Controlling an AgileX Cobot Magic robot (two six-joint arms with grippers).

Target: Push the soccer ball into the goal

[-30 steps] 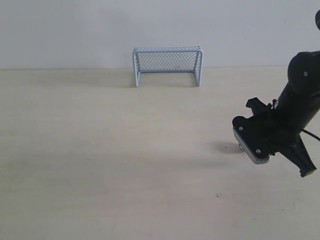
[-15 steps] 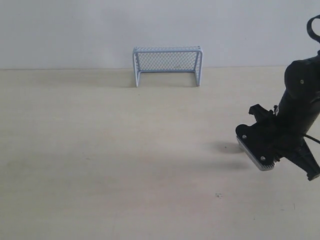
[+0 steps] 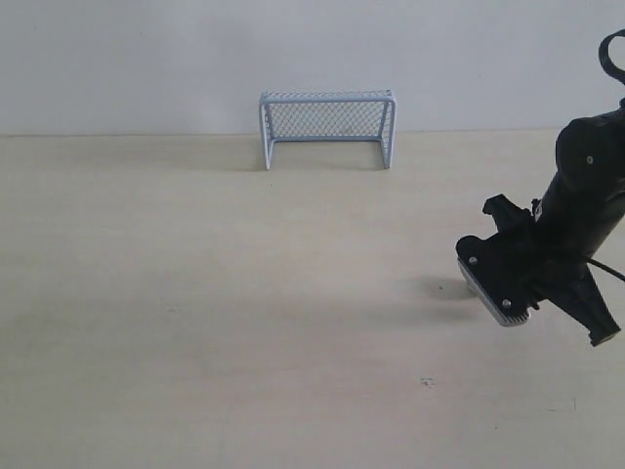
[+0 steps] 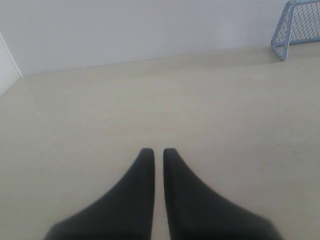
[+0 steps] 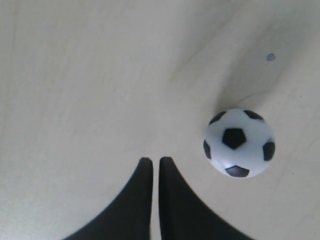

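Down low over the pale wooden surface (image 3: 195, 293), the right claw (image 5: 151, 162) has its two dark fingers drawn almost together. Only a thin slit shows between them, and they hold nothing. The soccer ball (image 5: 239, 143) sits on the surface just beside the tips of this claw, off to one side of them. A strip of bare wood lies between ball and fingers, so they are not touching. In the exterior view the right arm hides the ball.

The goal (image 3: 327, 96) stands upright well apart from the right claw, close against the white wall (image 3: 117, 59). Through its mouth only mesh and bare surface show; the ball lies outside it.

The left claw (image 4: 158, 152) is likewise narrowed to a slim gap and grips nothing. The goal stands well apart from it, ahead and off to one side.
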